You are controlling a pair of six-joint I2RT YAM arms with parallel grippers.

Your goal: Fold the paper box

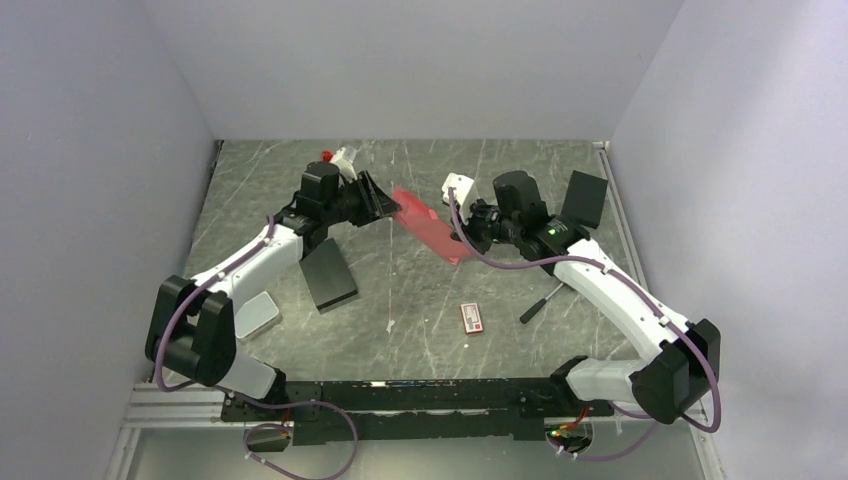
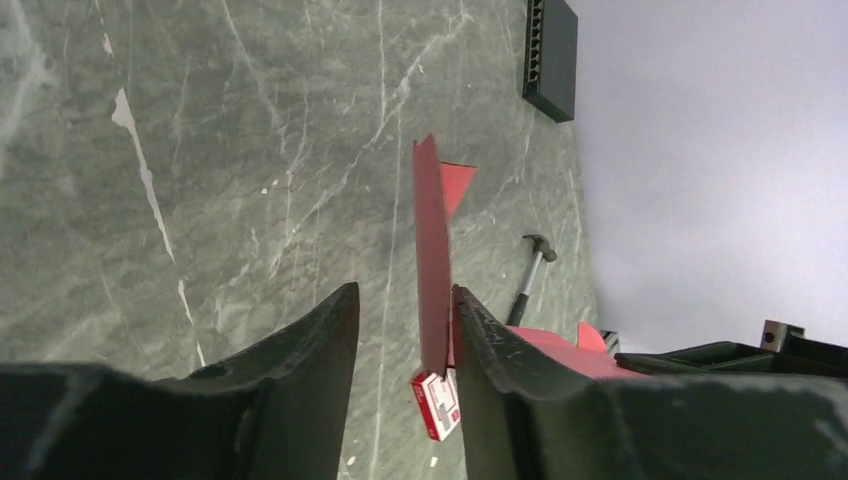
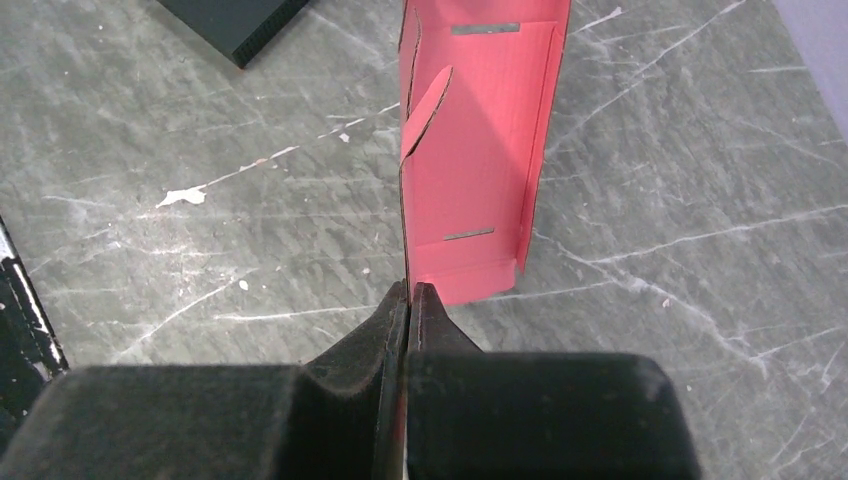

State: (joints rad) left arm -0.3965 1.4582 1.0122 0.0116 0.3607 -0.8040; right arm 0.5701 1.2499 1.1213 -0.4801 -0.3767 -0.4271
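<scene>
Paper box (image 3: 480, 150): one, pinched by right claw (image 3: 408, 300).

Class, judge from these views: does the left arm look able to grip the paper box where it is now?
Probably yes. The left hand straddles an edge of the paper box with nothing between them, while the right hand pinches another edge.

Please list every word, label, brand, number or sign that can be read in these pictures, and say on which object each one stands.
No text is readable in any view.
On the small red-and-white packet: some print, too small and blurred to read.
On the paper box: no writing, only two short grey slits in plain pink-red card.
On the black box: no label visible.
</scene>
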